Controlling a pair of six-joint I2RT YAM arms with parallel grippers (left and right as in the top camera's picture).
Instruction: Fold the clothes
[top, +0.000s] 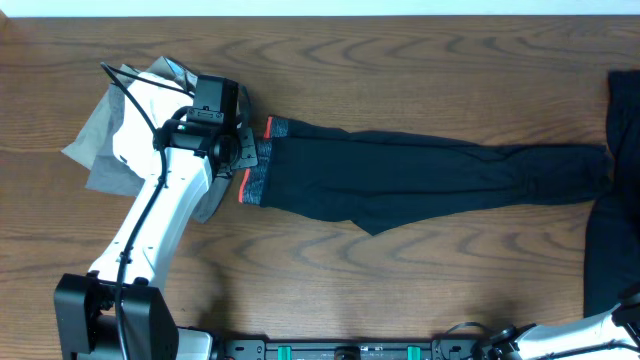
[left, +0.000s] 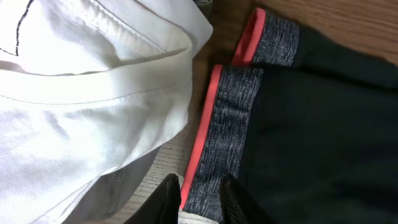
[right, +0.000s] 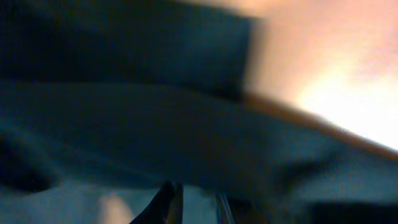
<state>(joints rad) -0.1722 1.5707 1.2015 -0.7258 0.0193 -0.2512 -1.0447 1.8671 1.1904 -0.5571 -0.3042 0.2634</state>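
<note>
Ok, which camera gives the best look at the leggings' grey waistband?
Left wrist: the waistband sits close up, grey knit and coral edge sharp. Overhead shows it small, partly under the left arm. Right wrist shows only blurred dark fabric.

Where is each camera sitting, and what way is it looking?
Overhead: above the table, facing straight down at the leggings; the left arm and a bit of the right arm show.
Left wrist: on the left arm, looking down past the left gripper at the grey-and-coral waistband and a white garment.
Right wrist: on the right arm, close against blurry dark cloth, right gripper at the bottom.
Shared: overhead and left wrist both show the waistband and white garment.
</note>
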